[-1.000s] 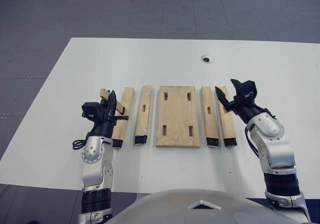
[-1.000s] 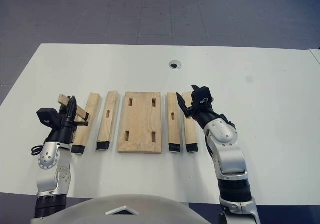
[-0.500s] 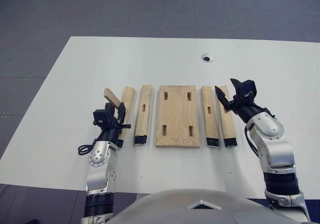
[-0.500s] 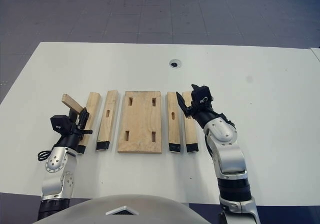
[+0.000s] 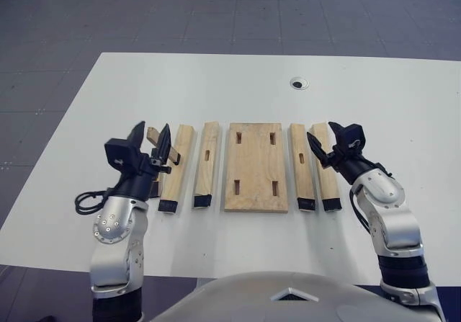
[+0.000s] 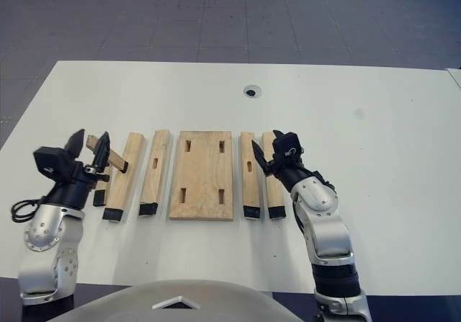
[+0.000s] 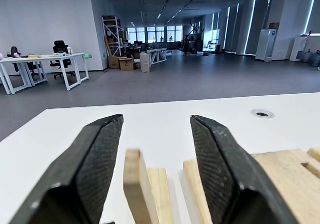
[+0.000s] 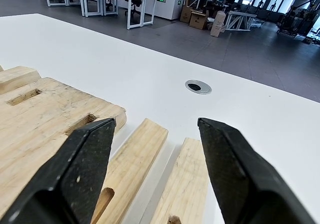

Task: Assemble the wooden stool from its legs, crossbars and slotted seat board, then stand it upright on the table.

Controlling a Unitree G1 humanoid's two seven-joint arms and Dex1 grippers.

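While both end effectors [image 5: 151, 127] [image 5: 321, 130] are spread, the pale seat board [image 5: 252, 167] shows four slots.

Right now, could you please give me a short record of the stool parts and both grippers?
seat board: flat at table centre, four slots up, unassembled
legs: two lying on its left, two on its right
crossbar: by the outer left leg, inside the left gripper, ungripped
left gripper: open
right gripper: open, over the right legs
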